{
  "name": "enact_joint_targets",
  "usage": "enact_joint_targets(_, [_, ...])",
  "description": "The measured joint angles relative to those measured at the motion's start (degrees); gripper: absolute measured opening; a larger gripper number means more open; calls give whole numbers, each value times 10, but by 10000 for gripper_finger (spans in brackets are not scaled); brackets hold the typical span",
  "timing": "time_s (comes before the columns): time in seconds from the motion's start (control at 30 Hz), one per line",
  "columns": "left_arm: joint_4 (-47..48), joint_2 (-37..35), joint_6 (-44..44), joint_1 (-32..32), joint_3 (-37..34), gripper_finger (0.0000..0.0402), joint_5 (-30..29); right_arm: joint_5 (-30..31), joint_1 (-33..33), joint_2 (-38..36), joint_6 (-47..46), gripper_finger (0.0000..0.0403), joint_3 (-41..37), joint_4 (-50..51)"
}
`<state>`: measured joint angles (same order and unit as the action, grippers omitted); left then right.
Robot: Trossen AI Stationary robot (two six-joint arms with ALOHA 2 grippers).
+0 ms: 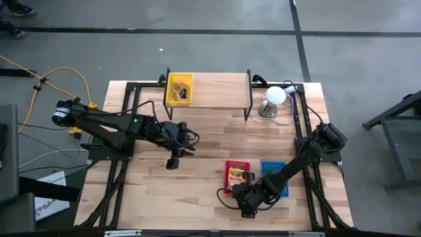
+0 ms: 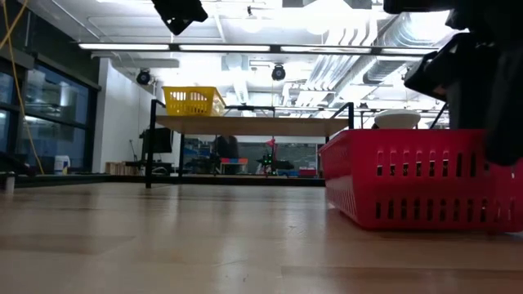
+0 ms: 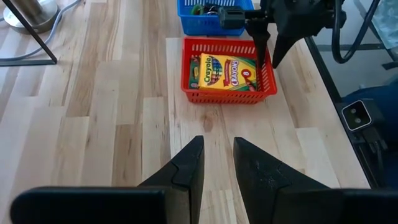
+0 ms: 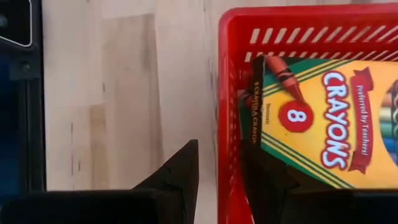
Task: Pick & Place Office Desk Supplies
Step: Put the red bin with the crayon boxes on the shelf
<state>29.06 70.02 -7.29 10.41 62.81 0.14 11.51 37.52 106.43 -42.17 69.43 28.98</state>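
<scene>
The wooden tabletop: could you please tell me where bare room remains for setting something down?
Free: the wooden tabletop in front of the left gripper, left of the red plastic basket. Crowded: the right front, where that basket, the blue plastic basket and the right gripper cluster.

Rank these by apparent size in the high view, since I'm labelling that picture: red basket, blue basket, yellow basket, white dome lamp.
1. Yellow basket
2. Red basket and blue basket: both partly covered by the right arm and look alike, so no ranking between them, nor a sure one against the yellow basket.
3. White dome lamp, smallest.
</scene>
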Motion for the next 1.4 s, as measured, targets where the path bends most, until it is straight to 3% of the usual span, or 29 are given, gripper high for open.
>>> enact_joint_targets(0.53, [0, 0, 0, 0, 0, 83, 0, 6, -5, 18, 3, 98, -1, 7])
enact_joint_targets(0.87, [0, 0, 0, 0, 0, 83, 0, 10, -5, 17, 5, 9, 0, 8])
enact_joint_targets(1.23, [0, 0, 0, 0, 0, 83, 0, 22, -5, 15, 9, 3, 1, 9])
enact_joint_targets(1.4, [0, 0, 0, 0, 0, 83, 0, 34, -5, 15, 20, 2, 52, 95])
